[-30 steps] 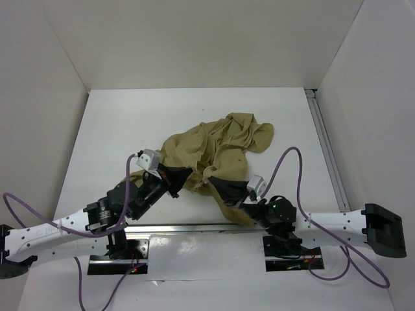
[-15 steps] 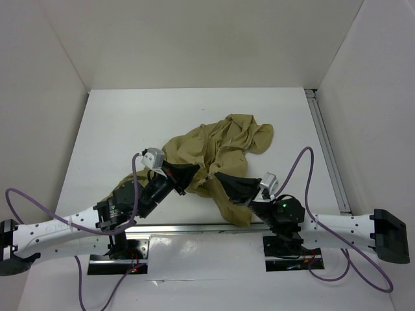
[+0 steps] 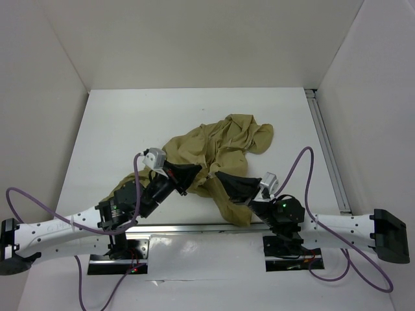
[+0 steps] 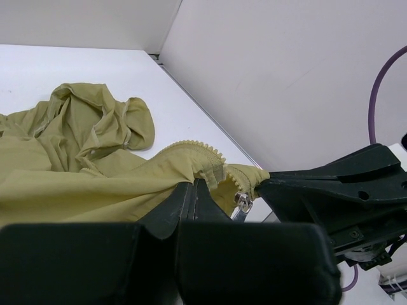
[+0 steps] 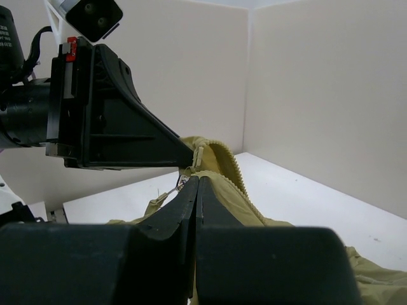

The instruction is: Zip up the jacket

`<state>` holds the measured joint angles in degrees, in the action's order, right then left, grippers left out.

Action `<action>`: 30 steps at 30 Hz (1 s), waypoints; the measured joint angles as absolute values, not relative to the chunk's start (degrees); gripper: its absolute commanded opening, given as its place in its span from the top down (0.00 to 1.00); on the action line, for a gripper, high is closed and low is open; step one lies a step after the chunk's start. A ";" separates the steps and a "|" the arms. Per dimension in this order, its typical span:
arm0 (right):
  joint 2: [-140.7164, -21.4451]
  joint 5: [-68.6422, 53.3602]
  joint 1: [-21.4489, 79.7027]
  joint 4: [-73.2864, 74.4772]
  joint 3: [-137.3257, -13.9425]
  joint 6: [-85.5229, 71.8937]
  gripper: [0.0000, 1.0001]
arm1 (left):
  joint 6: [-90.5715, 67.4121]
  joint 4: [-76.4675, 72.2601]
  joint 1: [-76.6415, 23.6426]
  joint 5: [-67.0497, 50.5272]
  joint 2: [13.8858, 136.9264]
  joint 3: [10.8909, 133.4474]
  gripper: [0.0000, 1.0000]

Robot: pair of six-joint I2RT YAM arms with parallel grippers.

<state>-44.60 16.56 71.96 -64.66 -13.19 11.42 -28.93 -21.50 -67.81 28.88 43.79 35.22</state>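
Bright even light, soft shadows, sharp focus.

- A robotics lab is suggested: the white table is walled by plain panels.
- A metal rail is fixed along its right edge.
- Purple cables are trailed at its near edge.

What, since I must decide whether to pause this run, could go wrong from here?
1. The left claw and right claw pinch the jacket very close together, so their tips could collide.
2. The zipper pull dangles between them, seemingly unheld, so tugging may only stretch the thin fabric or let it slip.
3. The jacket lies bunched, so folds could snag in the zipper teeth.
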 measured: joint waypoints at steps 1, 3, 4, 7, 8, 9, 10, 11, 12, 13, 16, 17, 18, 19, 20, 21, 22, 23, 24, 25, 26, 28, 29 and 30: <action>-44.62 16.69 71.96 -64.66 -13.19 11.42 1.00 | -28.93 -21.50 -67.81 28.77 43.79 35.22 1.00; -44.62 16.95 71.96 -64.66 -13.19 11.49 1.00 | -28.95 -21.50 -67.81 28.60 43.79 35.22 1.00; -44.62 17.17 71.96 -64.66 -13.19 11.57 1.00 | -28.95 -21.50 -67.81 28.60 43.79 35.22 1.00; -44.77 17.58 71.96 -64.66 -13.30 11.86 1.00 | -28.95 -21.50 -67.81 28.58 43.79 35.22 1.00; -44.95 17.80 71.96 -64.64 -13.47 11.90 1.00 | -28.95 -21.52 -67.81 28.49 43.79 35.22 1.00; -45.10 17.93 71.96 -64.64 -13.61 12.03 1.00 | -28.95 -21.58 -67.81 28.36 43.83 35.22 1.00; -45.23 18.06 71.96 -64.64 -13.74 12.16 1.00 | -28.95 -21.78 -67.81 28.27 43.92 35.22 1.00; -45.39 18.22 71.96 -64.64 -13.96 12.34 1.00 | -28.95 -22.02 -67.81 28.18 44.07 35.22 1.00; -45.52 18.31 71.96 -64.64 -14.17 12.49 1.00 | -28.95 -22.11 -67.81 28.14 44.23 35.22 1.00; -45.67 18.37 71.96 -64.66 -14.39 12.58 1.00 | -28.97 -22.24 -67.81 28.10 44.42 35.22 1.00; -46.09 18.55 71.96 -64.69 -14.76 12.78 1.00 | -28.95 -22.37 -67.81 27.68 45.01 35.22 1.00; -46.19 18.61 71.96 -64.69 -14.79 12.88 1.00 | -28.97 -22.37 -67.81 27.53 45.21 35.22 1.00; -46.39 18.65 71.96 -64.69 -14.90 12.93 1.00 | -28.97 -22.37 -67.81 27.29 45.36 35.22 1.00; -46.59 18.68 71.96 -64.69 -15.05 12.95 1.00 | -28.97 -22.37 -67.81 27.16 45.43 35.22 1.00; -46.68 18.70 71.96 -64.69 -15.11 12.95 1.00 | -28.97 -22.37 -67.81 27.07 45.47 35.22 1.00; -46.70 18.79 71.96 -64.69 -15.11 13.02 1.00 | -28.97 -22.37 -67.81 27.03 45.47 35.22 1.00; -46.70 18.87 71.96 -64.69 -15.14 13.13 1.00 | -28.97 -22.37 -67.81 26.96 45.47 35.22 1.00; -46.70 18.90 71.96 -64.69 -15.14 13.17 1.00 | -28.97 -22.37 -67.81 26.92 45.47 35.22 1.00; -46.70 18.90 71.88 -64.69 -15.14 13.17 1.00 | -28.95 -22.37 -67.81 26.87 45.47 35.22 1.00; -46.70 18.90 71.72 -64.69 -15.14 13.19 1.00 | -28.97 -22.37 -67.81 26.85 45.47 35.22 1.00; -46.70 18.90 71.59 -64.69 -15.14 13.19 1.00 | -28.95 -22.37 -67.81 26.85 45.47 35.22 1.00; -46.70 18.98 71.46 -64.69 -15.14 13.21 1.00 | -28.97 -22.37 -67.81 26.85 45.47 35.22 1.00; -46.70 19.03 71.46 -64.69 -15.14 13.21 1.00 | -28.97 -22.37 -67.81 26.87 45.47 35.22 1.00; -46.70 19.07 71.44 -64.69 -15.14 13.21 1.00 | -28.97 -22.37 -67.81 26.92 45.47 35.22 1.00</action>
<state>-46.70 19.07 71.44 -64.69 -15.14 13.21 -28.97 -22.37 -67.81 26.92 45.47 35.22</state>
